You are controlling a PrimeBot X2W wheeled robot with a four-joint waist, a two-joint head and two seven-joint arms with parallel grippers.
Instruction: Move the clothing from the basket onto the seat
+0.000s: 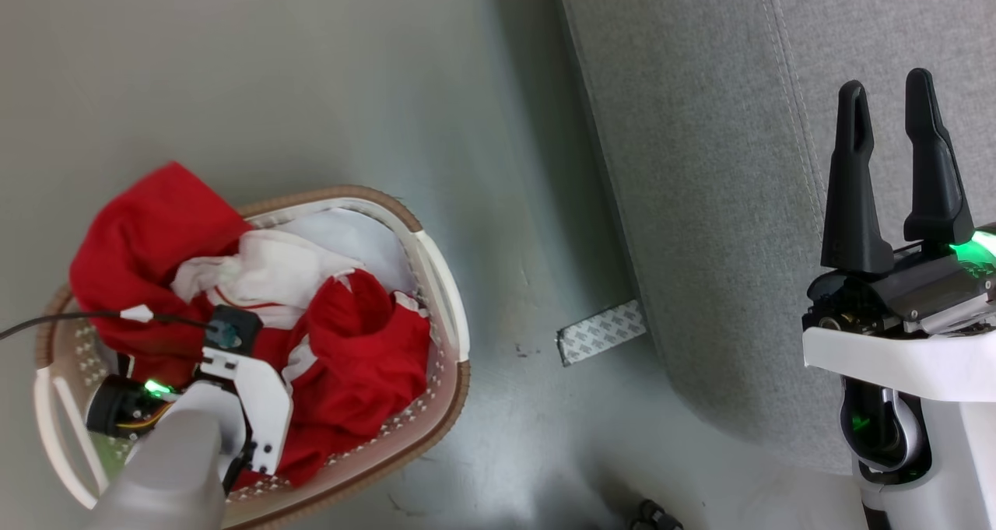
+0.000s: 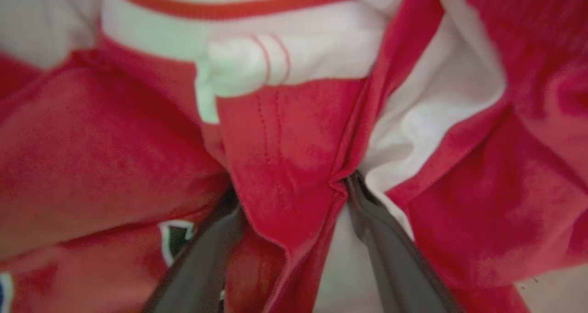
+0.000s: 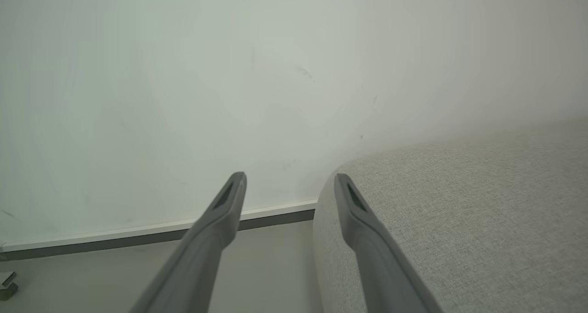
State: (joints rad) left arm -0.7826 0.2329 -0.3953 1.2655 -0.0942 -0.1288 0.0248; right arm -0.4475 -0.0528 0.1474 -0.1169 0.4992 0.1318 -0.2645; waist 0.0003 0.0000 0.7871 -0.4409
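The cream basket point(image 1: 447, 296) with a brown rim stands on the floor at the lower left. It is heaped with red and white clothing point(image 1: 350, 343), and one red piece hangs over its far-left rim. My left arm point(image 1: 241, 394) reaches down into the heap, hiding its fingers there. In the left wrist view, my left gripper point(image 2: 293, 184) is open, its fingers pushed into the clothing point(image 2: 285, 133) with a red fold between them. My right gripper point(image 1: 887, 82) hangs open and empty over the light-grey seat point(image 1: 716, 164). The right wrist view has that gripper point(image 3: 289, 179) at a rounded corner of the seat point(image 3: 459, 212).
Grey floor point(image 1: 350, 71) lies between basket and seat. A strip of patterned tape point(image 1: 601, 332) lies by the seat's base. A black cable point(image 1: 62, 318) runs to my left wrist. A pale wall with a dark baseboard point(image 3: 161, 236) stands beyond the seat.
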